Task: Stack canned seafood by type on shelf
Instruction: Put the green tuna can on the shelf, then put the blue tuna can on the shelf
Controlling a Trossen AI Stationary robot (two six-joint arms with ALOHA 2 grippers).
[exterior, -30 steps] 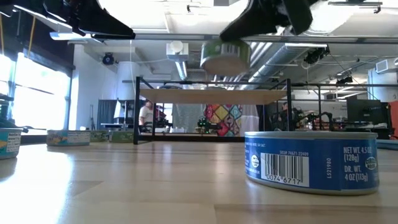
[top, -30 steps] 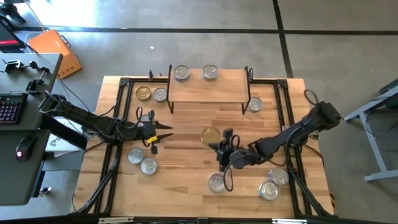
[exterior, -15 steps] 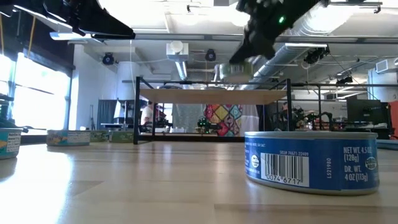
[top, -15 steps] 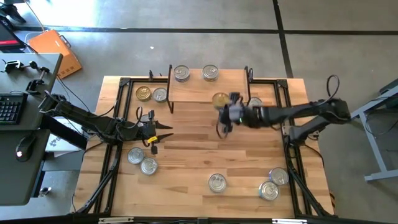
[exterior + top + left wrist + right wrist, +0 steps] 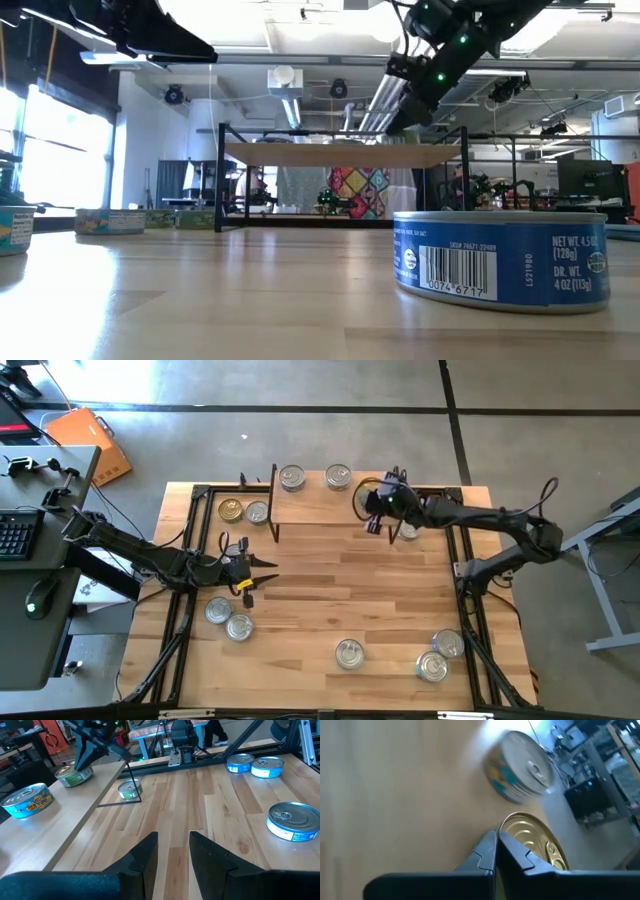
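Note:
The shelf (image 5: 320, 503) stands at the table's far edge with two silver-lidded cans (image 5: 292, 478) (image 5: 339, 477) on its far side. My right gripper (image 5: 374, 505) is over the shelf's right part, shut on a gold-lidded can (image 5: 364, 499) with a greenish side label (image 5: 75, 775). My left gripper (image 5: 268, 566) hovers open over the table's left middle, touching nothing. Other cans lie on the table: a gold one (image 5: 231, 510), and silver ones (image 5: 257, 512) (image 5: 409, 529) (image 5: 349, 652). My right gripper (image 5: 496, 834) pinches the gold-lidded can at its rim (image 5: 506, 822), the two fingers almost together. The arm reaches in from the table's right. The can is over the shelf's right part; whether its base touches the board, I cannot tell.
Two silver cans (image 5: 218, 610) (image 5: 239, 626) lie near the left gripper, and two more (image 5: 448, 644) (image 5: 432, 666) at the near right. A blue-labelled can (image 5: 500, 265) stands close in the low view. Black frame rails (image 5: 190, 560) run along the table's sides.
My right gripper has carried the gold-lidded can from the middle of the table toward the far edge, and now has it over the shelf's right part, still shut on it. The can stayed at about the same height.

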